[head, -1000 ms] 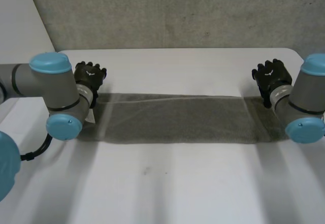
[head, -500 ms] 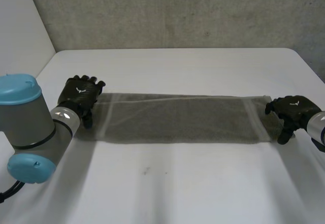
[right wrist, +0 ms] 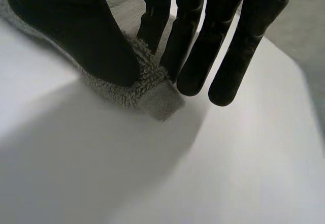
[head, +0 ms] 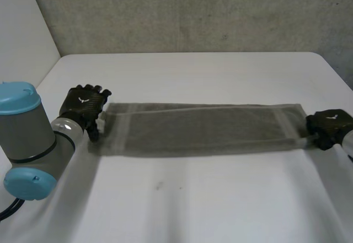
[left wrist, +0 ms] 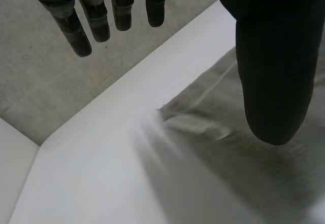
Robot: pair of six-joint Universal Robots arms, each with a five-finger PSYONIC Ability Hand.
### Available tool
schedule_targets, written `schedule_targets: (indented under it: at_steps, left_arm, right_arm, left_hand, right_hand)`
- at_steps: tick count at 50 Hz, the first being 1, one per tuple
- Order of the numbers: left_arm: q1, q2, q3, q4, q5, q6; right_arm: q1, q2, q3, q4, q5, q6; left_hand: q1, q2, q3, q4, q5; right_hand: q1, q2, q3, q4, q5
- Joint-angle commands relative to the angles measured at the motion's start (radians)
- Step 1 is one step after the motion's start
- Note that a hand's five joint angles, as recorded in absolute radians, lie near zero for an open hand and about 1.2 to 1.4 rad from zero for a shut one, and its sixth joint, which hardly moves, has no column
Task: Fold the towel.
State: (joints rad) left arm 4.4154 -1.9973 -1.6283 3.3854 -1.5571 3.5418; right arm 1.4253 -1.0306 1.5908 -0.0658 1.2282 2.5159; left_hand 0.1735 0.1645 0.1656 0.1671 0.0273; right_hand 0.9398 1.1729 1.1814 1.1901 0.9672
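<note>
Right robot hand (head: 329, 128) pinched an end corner of the towel (head: 204, 128) between thumb and fingers, while left robot hand (head: 83, 108) hung open at the other end, the towel stretched flat along the desk (head: 193, 199).

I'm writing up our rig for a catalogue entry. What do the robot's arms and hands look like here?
The left arm is a thick grey cylinder with rounded light-blue caps at its joints and a pale ring at the wrist. The left hand and right hand are matte black, with slim round-tipped fingers, a broad thumb and a small white mark on the back.
</note>
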Motion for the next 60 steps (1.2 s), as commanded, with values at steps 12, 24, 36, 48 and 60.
schedule_targets:
  at_steps: [12, 24, 36, 48, 60]
  left_arm:
    - [-0.008, 0.022, -0.01, -0.001, -0.001, 0.0]
    - [-0.004, 0.038, -0.021, -0.001, -0.003, -0.001]
    - [-0.008, 0.038, -0.025, -0.001, -0.001, -0.001]
    - [-0.056, 0.051, -0.009, 0.002, -0.001, -0.001]
    - [-0.209, 0.042, 0.102, 0.005, -0.003, -0.061]
  right_arm:
    - [0.053, -0.141, -0.08, -0.055, 0.176, -0.134]
    - [0.605, -0.12, -0.129, -0.19, 0.025, -0.098]
    - [0.943, 0.131, -0.181, -0.224, 0.033, -0.173]
    - [0.89, -0.021, -0.109, -0.218, 0.122, -0.062]
    - [0.517, -0.16, 0.09, -0.077, 0.097, 0.26]
  left_hand:
    - [0.001, 0.01, 0.009, 0.007, -0.027]
    - [0.001, 0.01, 0.009, 0.007, -0.027]
    - [0.001, 0.01, 0.009, 0.007, -0.027]
    - [0.001, 0.01, 0.009, 0.007, -0.027]
    - [0.001, 0.01, 0.009, 0.007, -0.027]
  right_hand:
    - [0.456, 0.223, 0.215, 0.206, 0.255]
    - [0.456, 0.223, 0.215, 0.206, 0.255]
    - [0.456, 0.223, 0.215, 0.206, 0.255]
    - [-0.765, -0.998, -1.007, -1.016, -0.967]
    - [-0.765, -0.998, -1.007, -1.016, -0.967]
